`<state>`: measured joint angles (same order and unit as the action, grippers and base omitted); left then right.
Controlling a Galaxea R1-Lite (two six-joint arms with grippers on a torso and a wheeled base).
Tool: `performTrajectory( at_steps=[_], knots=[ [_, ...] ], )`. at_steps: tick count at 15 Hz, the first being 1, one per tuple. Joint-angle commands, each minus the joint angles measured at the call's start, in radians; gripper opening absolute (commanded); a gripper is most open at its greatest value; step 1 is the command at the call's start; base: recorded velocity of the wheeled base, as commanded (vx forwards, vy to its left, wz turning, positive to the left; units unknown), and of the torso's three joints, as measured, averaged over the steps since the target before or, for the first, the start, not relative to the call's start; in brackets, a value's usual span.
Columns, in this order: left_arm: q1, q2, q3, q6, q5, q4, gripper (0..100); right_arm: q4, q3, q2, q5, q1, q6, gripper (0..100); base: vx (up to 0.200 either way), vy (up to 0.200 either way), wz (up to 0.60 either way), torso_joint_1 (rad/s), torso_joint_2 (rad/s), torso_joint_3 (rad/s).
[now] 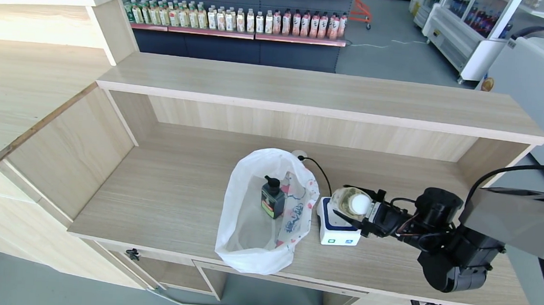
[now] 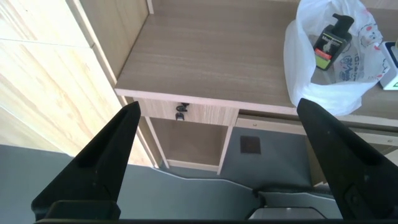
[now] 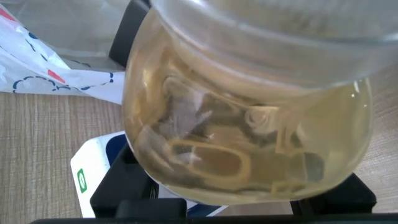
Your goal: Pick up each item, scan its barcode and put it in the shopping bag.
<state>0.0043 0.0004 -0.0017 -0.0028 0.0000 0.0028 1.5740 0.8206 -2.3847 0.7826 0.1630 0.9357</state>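
Holding the clear bottle (image 1: 353, 202) just above the scanner (image 1: 336, 229), the right gripper (image 1: 346, 203) has its fingers clamped on it. The barcode probably wants turning down toward the scanner's face. The left wrist view adds the left gripper (image 2: 219, 106), fingers spread wide, off the worktop (image 1: 178, 198). The shopping bag (image 1: 247, 239) holds a pump bottle (image 1: 272, 200).

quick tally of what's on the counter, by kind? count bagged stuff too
shopping bag: 1
pump bottle, inside the shopping bag: 1
scanner: 1
clear bottle, held over the scanner: 1
Total: 4
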Motion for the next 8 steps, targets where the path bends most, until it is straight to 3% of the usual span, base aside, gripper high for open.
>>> performTrajectory(
  at_steps=[1, 8],
  knots=[
    [0.000, 0.000, 0.000, 0.000, 0.000, 0.000, 100, -0.003, 0.009, -0.014, 0.001, 0.000, 0.002, 0, 0.000, 0.000, 0.00, 0.000, 0.00, 0.000],
    [0.000, 0.000, 0.000, 0.000, 0.000, 0.000, 100, -0.003, 0.009, -0.010, 0.001, -0.002, 0.014, 0, 0.000, 0.000, 0.00, 0.000, 0.00, 0.000]
  ],
)
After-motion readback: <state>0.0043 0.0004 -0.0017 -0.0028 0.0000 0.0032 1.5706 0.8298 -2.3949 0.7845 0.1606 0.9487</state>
